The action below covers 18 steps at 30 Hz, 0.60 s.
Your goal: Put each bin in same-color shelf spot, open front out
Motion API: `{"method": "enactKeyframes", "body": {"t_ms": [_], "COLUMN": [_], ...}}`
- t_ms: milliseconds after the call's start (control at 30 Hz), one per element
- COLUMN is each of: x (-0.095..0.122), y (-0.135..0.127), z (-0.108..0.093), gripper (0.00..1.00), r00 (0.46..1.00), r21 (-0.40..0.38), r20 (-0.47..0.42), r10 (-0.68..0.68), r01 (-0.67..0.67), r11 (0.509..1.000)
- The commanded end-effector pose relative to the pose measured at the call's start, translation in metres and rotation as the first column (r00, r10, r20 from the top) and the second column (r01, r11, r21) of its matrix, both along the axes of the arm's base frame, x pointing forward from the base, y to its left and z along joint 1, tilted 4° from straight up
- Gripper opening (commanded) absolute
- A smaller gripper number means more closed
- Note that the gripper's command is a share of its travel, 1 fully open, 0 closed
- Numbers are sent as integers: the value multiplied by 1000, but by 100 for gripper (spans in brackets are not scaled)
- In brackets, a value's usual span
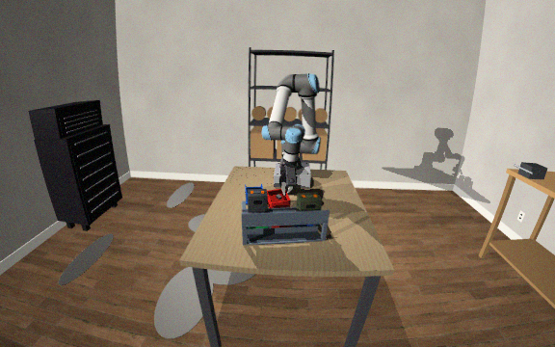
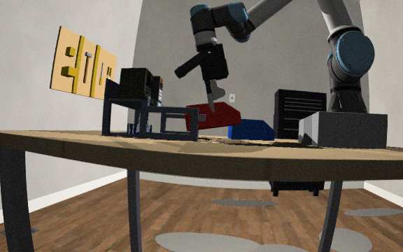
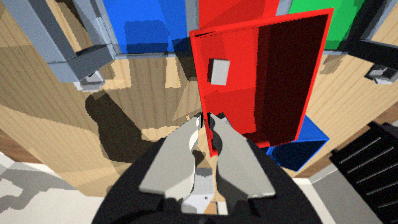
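My gripper (image 3: 205, 113) is shut on the near rim of the red bin (image 3: 260, 80). It holds the bin off the table, tilted, with its front end close to the grey shelf (image 2: 150, 120). A small grey part (image 3: 219, 71) lies inside the bin. In the exterior view the gripper (image 2: 211, 105) comes down onto the red bin (image 2: 213, 116) from above. The blue bin (image 2: 251, 129) rests on the table behind it, and shows under the red bin in the wrist view (image 3: 297, 145). The shelf floor carries a blue mark (image 3: 145, 20), a red mark (image 3: 230, 12) and a green mark (image 3: 325, 25).
Dark boxes (image 2: 136, 84) stand on the shelf's top board. The robot's grey base (image 2: 343, 129) stands at the back of the table. A black tool cabinet (image 1: 77, 161) stands at the left wall and a wooden side shelf (image 1: 542, 231) at the right.
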State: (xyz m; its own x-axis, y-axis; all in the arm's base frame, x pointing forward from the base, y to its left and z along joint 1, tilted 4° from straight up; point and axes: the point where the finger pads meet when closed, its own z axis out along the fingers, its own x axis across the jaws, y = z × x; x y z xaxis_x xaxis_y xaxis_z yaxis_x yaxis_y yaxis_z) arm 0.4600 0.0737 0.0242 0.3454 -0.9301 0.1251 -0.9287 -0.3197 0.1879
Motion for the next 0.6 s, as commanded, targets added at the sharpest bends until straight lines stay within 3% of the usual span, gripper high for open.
{"method": "enactKeyframes", "body": {"t_ms": [0, 567], "x": [10, 25], "y": [3, 10], "z": [2, 3], "gripper": [0, 0], "r00": [1000, 1000], "r21": [0, -1], "r20": [5, 5], "r10": [0, 0], "r01": [0, 0], "r11": [1000, 1000]}}
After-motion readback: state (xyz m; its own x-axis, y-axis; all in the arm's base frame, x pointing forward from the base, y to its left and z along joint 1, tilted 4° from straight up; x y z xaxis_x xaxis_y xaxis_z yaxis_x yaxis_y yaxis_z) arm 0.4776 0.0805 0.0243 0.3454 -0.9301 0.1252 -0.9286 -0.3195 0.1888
